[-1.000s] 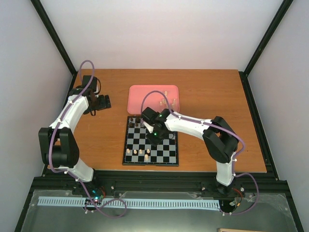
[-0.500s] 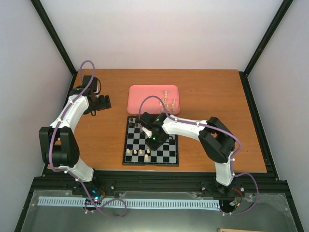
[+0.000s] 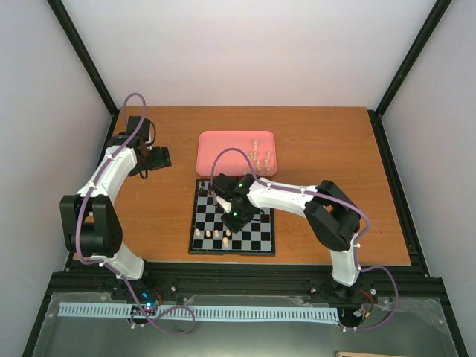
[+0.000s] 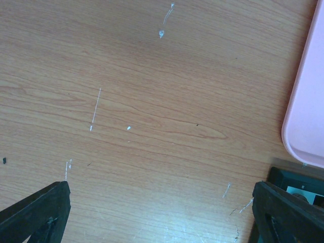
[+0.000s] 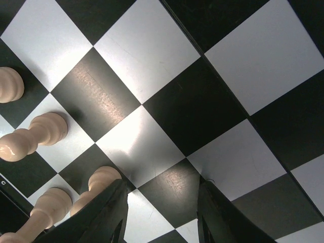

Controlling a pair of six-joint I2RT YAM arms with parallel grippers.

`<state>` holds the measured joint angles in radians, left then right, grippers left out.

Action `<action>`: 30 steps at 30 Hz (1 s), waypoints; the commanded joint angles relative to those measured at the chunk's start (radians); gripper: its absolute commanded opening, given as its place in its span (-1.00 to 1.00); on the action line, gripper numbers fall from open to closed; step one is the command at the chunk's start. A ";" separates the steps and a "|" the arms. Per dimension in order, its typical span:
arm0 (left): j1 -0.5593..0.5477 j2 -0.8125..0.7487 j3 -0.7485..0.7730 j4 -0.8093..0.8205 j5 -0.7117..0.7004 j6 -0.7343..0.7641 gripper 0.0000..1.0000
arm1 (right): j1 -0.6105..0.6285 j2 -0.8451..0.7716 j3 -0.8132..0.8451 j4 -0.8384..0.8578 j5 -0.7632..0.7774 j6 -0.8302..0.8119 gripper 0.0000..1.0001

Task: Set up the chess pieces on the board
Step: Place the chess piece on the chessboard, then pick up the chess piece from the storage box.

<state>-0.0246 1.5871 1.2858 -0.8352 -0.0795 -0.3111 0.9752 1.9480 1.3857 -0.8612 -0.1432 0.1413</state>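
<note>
We note right fingers [image 5: 109, 212] half apart, empty, low over board [image 3: 256, 234] beside cream pieces [image 5: 35, 136]; left fingers [image 4: 35, 212] wide, idle. Judged mid-setup: next, fetch from tray [image 3: 216, 149] at 12 o'clock.

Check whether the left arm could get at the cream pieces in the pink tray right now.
Probably yes: the left gripper stands open beside the pink tray with bare table between. The cream pieces lie toward the tray's right side, close to the right arm, so crowding is possible.
</note>
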 commanded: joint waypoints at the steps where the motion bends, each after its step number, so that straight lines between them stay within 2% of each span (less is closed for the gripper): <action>1: -0.007 -0.013 0.016 -0.006 -0.006 0.011 0.99 | 0.010 0.014 0.013 -0.004 -0.007 -0.009 -0.23; 18: -0.007 -0.007 0.013 -0.002 -0.006 0.009 0.99 | 0.019 0.011 0.020 -0.012 -0.008 -0.016 -0.23; 25: -0.008 -0.006 0.019 -0.002 -0.002 0.009 0.99 | 0.009 -0.014 0.041 -0.025 0.099 0.016 -0.18; 30: -0.007 -0.006 0.026 -0.003 0.000 0.009 1.00 | -0.003 -0.037 0.113 -0.064 0.136 0.023 -0.18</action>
<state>-0.0246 1.5871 1.2858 -0.8349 -0.0792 -0.3111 0.9798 1.9480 1.4265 -0.8936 -0.0635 0.1509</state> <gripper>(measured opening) 0.998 0.408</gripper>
